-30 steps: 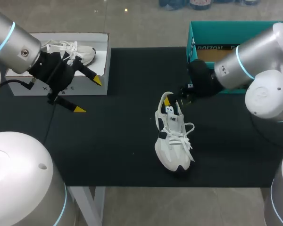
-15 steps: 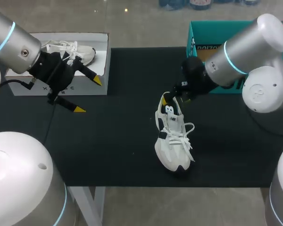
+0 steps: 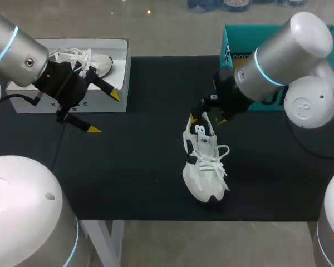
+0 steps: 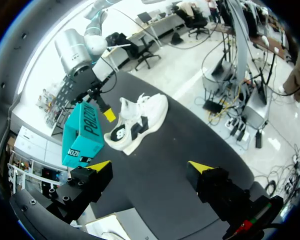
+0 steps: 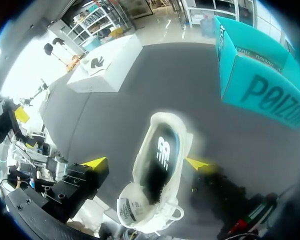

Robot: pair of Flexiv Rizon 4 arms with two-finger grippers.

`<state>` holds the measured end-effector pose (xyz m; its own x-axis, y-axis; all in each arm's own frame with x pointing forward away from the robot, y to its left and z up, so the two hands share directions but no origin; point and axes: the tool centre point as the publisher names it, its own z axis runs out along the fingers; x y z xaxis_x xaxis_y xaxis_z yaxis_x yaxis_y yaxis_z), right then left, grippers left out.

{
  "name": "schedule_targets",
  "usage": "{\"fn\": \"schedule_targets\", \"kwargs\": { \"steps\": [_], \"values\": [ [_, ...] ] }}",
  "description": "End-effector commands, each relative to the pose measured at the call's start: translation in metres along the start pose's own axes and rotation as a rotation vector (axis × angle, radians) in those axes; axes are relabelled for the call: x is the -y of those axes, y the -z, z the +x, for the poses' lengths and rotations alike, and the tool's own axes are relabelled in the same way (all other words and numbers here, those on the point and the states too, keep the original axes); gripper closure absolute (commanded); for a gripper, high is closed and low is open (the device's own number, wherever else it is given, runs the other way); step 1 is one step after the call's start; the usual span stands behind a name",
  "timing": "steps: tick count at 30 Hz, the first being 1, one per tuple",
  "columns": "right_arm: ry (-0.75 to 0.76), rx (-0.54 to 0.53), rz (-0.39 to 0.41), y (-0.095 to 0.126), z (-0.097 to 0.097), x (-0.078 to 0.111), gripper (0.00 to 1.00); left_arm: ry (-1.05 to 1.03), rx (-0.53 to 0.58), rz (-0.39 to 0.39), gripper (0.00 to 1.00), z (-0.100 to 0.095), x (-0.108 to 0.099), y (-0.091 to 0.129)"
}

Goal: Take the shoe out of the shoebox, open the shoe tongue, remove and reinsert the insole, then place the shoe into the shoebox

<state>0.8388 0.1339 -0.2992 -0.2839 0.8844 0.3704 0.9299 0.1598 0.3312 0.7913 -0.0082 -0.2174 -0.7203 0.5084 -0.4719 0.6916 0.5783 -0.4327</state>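
- Shoe (image 3: 203, 161) lay mid-bench (image 3: 128, 167), outside the teal shoebox (image 3: 267, 39) at 1 o'clock.
- Long axis ran 12–6: heel at 12, toe at 6, opening upward.
- Right claw (image 3: 207, 118) hung over the heel, fingers wide apart, gripping nothing.
- Left claw (image 3: 104, 112), at 10 o'clock, was spread and empty.
- Likely best: lower one finger inside the collar, pinch the insole (image 5: 162, 150) at its heel edge, and avoid the laces.

Fig. — Table (image 3: 128, 167): flat matte-black top, rect., filling most of the head view. Front edge runs straight across, w/ a pale leg (image 3: 107, 242) below it nr. the left-front corner. Surface evenly lit — approx. uniform tone.
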Motion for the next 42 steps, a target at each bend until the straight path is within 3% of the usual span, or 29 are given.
{"fn": "schedule_targets", "kwargs": {
  "steps": [1,11,23,34,42],
  "values": [
    [-0.010,0.095,0.020,-0.010,0.007,-0.008,1.00,0.000,-0.003,-0.004,0.00,0.000,0.001,0.000],
    [-0.009,0.106,0.059,-0.034,0.007,-0.013,1.00,0.000,-0.003,-0.004,0.00,0.000,0.001,0.000],
    [-0.072,0.155,0.079,-0.059,-0.024,-0.011,1.00,0.000,-0.003,-0.004,0.00,0.000,0.001,0.000],
    [-0.092,0.150,0.152,-0.100,-0.038,0.002,1.00,0.000,-0.003,-0.004,0.00,0.000,0.001,0.000],
    [-0.093,0.130,0.169,-0.107,-0.036,0.006,1.00,0.000,-0.003,-0.004,0.00,0.000,0.001,0.000]
  ]
}}
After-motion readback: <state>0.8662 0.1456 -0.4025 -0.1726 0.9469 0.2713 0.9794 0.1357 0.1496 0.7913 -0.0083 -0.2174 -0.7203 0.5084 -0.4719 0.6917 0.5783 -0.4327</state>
